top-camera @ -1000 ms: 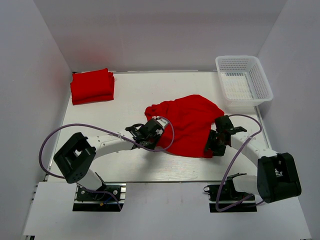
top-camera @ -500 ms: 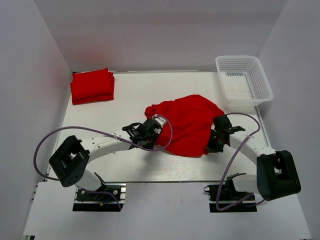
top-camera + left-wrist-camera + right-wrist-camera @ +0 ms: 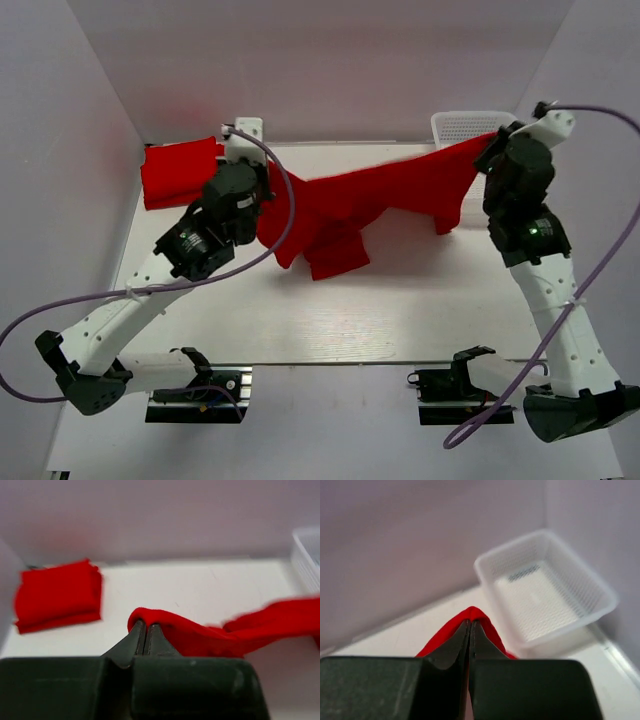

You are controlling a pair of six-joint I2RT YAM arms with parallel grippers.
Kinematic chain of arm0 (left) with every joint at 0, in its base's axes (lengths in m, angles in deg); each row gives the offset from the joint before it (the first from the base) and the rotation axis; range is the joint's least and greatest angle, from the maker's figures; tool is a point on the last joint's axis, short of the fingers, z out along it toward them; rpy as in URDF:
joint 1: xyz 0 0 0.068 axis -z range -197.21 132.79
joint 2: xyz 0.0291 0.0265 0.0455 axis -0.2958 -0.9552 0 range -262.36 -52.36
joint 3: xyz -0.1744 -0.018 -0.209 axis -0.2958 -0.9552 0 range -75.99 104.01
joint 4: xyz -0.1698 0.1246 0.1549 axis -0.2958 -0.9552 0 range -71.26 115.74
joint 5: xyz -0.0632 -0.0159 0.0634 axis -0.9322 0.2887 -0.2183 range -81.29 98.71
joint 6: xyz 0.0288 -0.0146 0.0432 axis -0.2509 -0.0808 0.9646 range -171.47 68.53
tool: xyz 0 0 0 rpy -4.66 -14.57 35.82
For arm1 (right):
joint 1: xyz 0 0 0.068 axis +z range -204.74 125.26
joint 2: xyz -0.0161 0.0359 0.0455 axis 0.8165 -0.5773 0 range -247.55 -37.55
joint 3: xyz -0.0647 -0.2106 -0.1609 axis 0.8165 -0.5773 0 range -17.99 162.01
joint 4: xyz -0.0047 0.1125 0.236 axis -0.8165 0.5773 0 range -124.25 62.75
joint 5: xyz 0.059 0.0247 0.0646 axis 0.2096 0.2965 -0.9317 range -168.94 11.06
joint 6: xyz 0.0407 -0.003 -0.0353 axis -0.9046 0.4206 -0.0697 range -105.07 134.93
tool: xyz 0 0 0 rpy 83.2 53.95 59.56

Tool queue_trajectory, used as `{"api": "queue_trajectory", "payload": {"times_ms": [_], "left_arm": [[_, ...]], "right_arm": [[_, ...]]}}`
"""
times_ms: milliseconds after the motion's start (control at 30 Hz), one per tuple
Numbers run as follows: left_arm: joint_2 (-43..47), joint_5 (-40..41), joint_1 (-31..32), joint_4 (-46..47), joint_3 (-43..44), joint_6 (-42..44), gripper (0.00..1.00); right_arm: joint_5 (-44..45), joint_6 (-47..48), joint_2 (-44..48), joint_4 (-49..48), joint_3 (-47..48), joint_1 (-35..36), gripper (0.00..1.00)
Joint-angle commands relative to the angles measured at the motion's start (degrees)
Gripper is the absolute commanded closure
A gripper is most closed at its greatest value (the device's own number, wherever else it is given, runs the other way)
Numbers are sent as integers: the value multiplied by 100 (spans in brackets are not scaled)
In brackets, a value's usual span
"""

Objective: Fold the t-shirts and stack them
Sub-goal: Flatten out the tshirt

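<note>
The red t-shirt (image 3: 380, 195) was strung up in the air between the two arms, well above the white surface (image 3: 400, 310), sagging in the middle like a hammock. It looked like soft, matte knit fabric, all bunched and creased, with a loose flap drooping down under the left half and another under the right end.

The left pincer (image 3: 145, 625) was clenched on a fold of the shirt at its left end. In its wrist view the two dark, smooth plastic fingers sat pressed together with a red ridge of cloth pinched at the tips. The right pincer (image 3: 470, 622) did the same at the other end, its black tips squeezed tight around a little hump of fabric.

Back in the far left corner of the surface lay a folded stack of red shirts (image 3: 183, 172), squarish with soft rounded edges. In the far right corner was a white plastic basket (image 3: 570, 621), rectangular, with mesh walls and a smooth rolled rim.
</note>
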Motion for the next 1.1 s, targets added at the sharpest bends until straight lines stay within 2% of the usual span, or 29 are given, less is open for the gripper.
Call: {"api": "queue_trajectory", "payload": {"times_ms": [0, 100, 167, 300, 333, 400, 467, 533, 567, 700, 867, 967, 1067], "left_arm": [[77, 1527, -164, 936, 355, 1082, 100], [253, 1601, -305, 2140, 434, 2040, 100], [219, 1601, -366, 2458, 827, 2578, 100], [-403, 1434, -472, 2696, 1952, 3543, 100], [-580, 1495, -472, 2775, 2259, 3850, 100], [-888, 1417, -472, 2611, 3322, 4546, 100], [-1144, 1058, -411, 2320, 4304, 4853, 100], [-1145, 907, -323, 2319, 4730, 5153, 100], [-1040, 541, -323, 2380, 4967, 5293, 100], [-671, -1057, -323, 1714, 5154, 5225, 100], [-670, -1624, -323, 1264, 5558, 5041, 100], [-566, -2072, -323, 992, 5734, 4804, 100], [-224, -2467, -402, 992, 5559, 4540, 100]], "right_arm": [[1281, 847, -55, -651, 918, -63, 100], [1588, 1374, -134, -898, 1524, -72, 100], [1694, 1796, -196, -1003, 1782, -81, 100], [1493, 2613, -485, -987, 2713, -72, 100], [1440, 2702, -530, -882, 3289, -63, 100], [1037, 2868, -600, -574, 3601, -63, 100], [869, 3000, -618, -320, 4146, -72, 100], [359, 3098, -513, -108, 4374, -63, 100], [193, 3159, -495, -55, 4497, -46, 100], [-545, 3168, 30, 209, 4631, -72, 100], [-1538, 2957, 541, 508, 4666, -63, 100], [-1654, 2852, 787, 596, 4543, -80, 100], [-1567, 2799, 920, 596, 4306, -54, 100]]}}
